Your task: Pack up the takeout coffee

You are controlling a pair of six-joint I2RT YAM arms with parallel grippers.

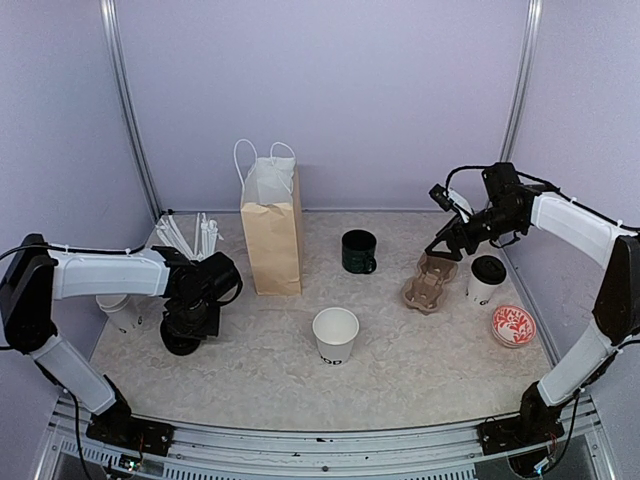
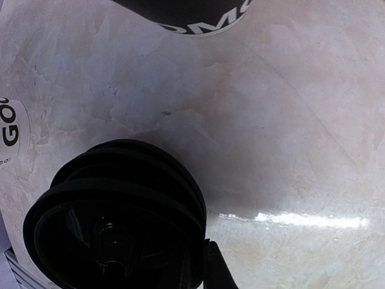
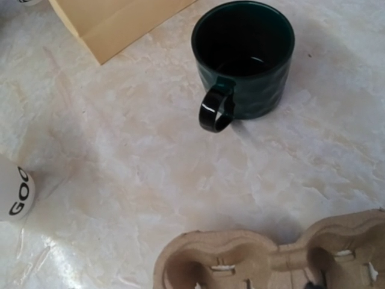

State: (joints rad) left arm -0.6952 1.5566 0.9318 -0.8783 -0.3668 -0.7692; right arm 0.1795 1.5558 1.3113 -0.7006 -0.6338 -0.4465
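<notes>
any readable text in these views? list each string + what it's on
"GOO" - black, cut off, on the open white cup, right wrist view.
"GO" - black, cut by the frame edge, on the second white cup, left wrist view; smaller print under it is unreadable.
"OMC" - white, partial, first letter doubtful, on the dark container, left wrist view.
Top view: any print on the lidded cup is too small to read.

We read black "GOO" on a white cup (image 3: pixel 15 195), and "GO" on a paper cup (image 2: pixel 12 126) by the left wrist
</notes>
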